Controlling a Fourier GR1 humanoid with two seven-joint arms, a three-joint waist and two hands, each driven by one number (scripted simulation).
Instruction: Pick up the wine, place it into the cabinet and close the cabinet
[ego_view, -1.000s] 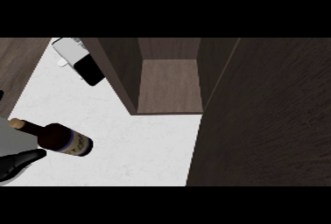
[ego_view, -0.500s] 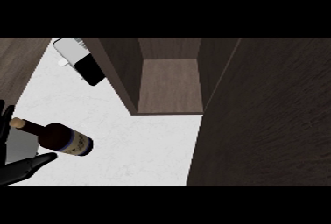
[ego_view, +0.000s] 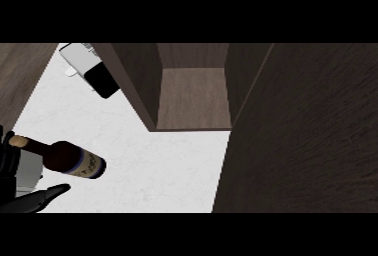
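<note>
- A white, faintly marbled counter (ego_view: 162, 165) fills the lower middle of the head view, with dark wood closing it in on the right and at the far left.
- The cabinet (ego_view: 193, 95) stands open at about twelve o'clock, its bare wooden shelf facing the counter; the broad dark panel at three o'clock (ego_view: 303, 130) is most likely its door, swung out so the shelf can be reached.
- The wine (ego_view: 65, 156) is at about eight o'clock, a dark bottle seen from above, its cork end pointing toward nine o'clock and its labelled body toward the centre. It is well apart from the cabinet.
- The left hand (ego_view: 10, 160) sits at the frame's edge around the bottle's neck end: fingers show behind the cork at nine o'clock and the thumb (ego_view: 44, 196) juts out below at seven. It looks spread to bracket the bottle; whether it touches the glass I cannot tell.
- A white box-like object with a black end (ego_view: 92, 70) lies at eleven o'clock, clear of the work.
- The right hand is not visible.
</note>
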